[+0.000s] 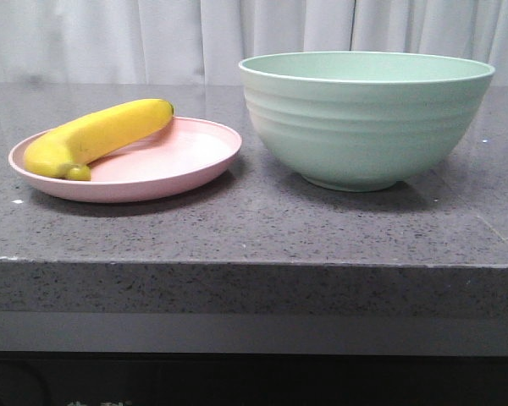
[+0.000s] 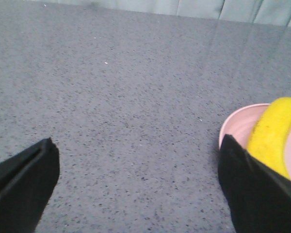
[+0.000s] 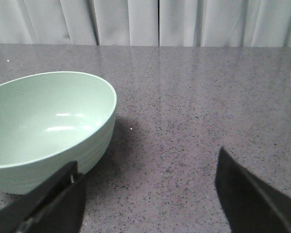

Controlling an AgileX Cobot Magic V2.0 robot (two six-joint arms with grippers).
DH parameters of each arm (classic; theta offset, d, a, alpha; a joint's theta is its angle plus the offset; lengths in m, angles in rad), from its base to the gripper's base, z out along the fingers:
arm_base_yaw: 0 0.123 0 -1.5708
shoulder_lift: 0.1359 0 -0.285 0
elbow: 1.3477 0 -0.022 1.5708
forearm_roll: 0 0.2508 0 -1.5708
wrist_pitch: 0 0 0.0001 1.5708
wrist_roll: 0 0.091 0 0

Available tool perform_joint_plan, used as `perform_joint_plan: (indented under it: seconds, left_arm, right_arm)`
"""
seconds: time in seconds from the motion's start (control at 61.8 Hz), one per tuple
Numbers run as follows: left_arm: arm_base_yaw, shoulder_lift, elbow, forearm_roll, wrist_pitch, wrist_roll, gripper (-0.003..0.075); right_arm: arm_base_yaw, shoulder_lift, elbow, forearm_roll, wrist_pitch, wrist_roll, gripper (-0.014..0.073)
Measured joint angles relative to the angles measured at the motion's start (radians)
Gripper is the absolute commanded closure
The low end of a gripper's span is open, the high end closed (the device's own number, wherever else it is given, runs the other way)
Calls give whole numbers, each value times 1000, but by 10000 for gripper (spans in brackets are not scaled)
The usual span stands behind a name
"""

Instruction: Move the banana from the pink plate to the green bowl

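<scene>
Right, the grey speckled counter point(image 1: 254, 228) fills the scene, with a pale curtain point(image 1: 93, 38) hanging behind it. Biggest thing on it is the green bowl point(image 1: 368, 118), deep and ridged, standing upright; the right wrist view shows its inside smooth and bare, though one side is cut off by the picture edge. Just beside the bowl, on the robot's left of it and not touching, sits the pink plate point(image 1: 165, 165), low and shallow. And the banana point(image 1: 97, 135) lies on that plate, on the half away from the bowl, its greenish tip at the plate's near rim and its other end reaching toward the far rim. Nothing stands between plate and bowl, just bare counter.

Now the arms: neither shows in the front view. From the left wrist view, the left gripper point(image 2: 138, 187) hangs above the counter with its dark fingers spread wide apart, holding nothing; one finger point(image 2: 254, 191) covers part of the plate and the banana's lower end. Over on the right, the right gripper point(image 3: 148, 194) is likewise spread and empty, one finger point(image 3: 48, 204) overlapping the bowl's outer wall in the picture; whether it touches is unclear.
</scene>
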Motion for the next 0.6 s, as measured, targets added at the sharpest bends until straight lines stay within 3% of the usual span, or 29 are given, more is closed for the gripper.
perform_joint_plan:
  seconds: [0.323,0.598]
  left_arm:
    - [-292,337,-349,16,294,0,64]
    - [-328,588,-564,12,438,0,226]
  right_arm:
    - [0,0,-1,0,-2,0,-39]
    - [0,0,-1,0,-3,0,-39]
